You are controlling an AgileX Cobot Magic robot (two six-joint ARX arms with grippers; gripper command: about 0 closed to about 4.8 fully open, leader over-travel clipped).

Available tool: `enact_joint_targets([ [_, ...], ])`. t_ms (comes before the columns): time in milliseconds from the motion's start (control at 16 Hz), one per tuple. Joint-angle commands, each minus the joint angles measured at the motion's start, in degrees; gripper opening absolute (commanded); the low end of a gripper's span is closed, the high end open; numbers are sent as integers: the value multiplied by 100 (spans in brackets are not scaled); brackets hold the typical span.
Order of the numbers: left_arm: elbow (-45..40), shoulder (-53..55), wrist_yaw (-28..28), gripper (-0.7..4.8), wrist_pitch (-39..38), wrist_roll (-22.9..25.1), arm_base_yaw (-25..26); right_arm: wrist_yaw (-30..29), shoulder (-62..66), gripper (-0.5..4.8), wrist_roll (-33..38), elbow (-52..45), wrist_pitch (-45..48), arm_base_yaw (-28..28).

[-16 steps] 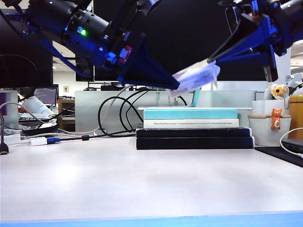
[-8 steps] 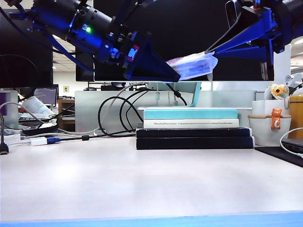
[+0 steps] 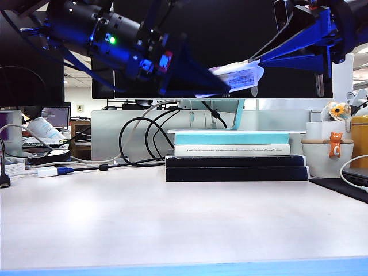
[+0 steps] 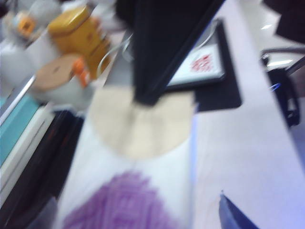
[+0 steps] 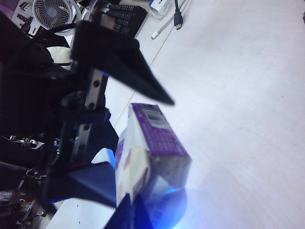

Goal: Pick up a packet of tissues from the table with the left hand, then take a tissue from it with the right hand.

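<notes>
High above the table point(image 3: 172, 218), my left gripper point(image 3: 227, 86), the black wedge, holds the packet of tissues point(image 3: 241, 77), which spans its wide-set fingers. The left wrist view shows the packet's purple patch point(image 4: 133, 205) and a beige tissue point(image 4: 143, 126) fanning from its far end. From the right, my blue right gripper point(image 3: 253, 60) is shut, and its tip point(image 4: 145, 98) pinches that tissue. In the right wrist view the packet point(image 5: 159, 138) sits between the black fingers point(image 5: 128, 67), with the tissue point(image 5: 133, 167) running into my right gripper point(image 5: 131, 212).
A stack of books point(image 3: 236, 158) lies at the back of the table below the grippers. Black cables point(image 3: 138, 138) loop to its left. A white pot with an orange cat figure point(image 3: 334, 145) and a yellow tin point(image 3: 361, 132) stand at the right.
The left gripper has lifted the packet a little and levelled it. The right gripper stays at the packet's end, turned slightly.
</notes>
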Motion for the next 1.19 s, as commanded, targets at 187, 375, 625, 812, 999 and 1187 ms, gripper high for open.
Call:
enact_joint_targets([
  [187, 11, 13, 140, 322, 109, -13, -4, -118, -22, -6, -2, 26, 39, 7],
  [375, 11, 13, 146, 298, 109, -13, -4, -168, -22, -6, 0, 26, 39, 7],
  [625, 11, 13, 144, 267, 96, -13, -4, -188, -22, -6, 0, 26, 50, 7],
  [812, 11, 13, 101, 267, 85, -13, -2, -177, -22, -6, -2, 26, 57, 4],
  [999, 11, 13, 15, 267, -120, 28, 0, -79, -22, -6, -2, 26, 61, -55],
  [1187, 11, 13, -188, 267, -481, 168, 2, -26, -22, -6, -2, 26, 59, -203],
])
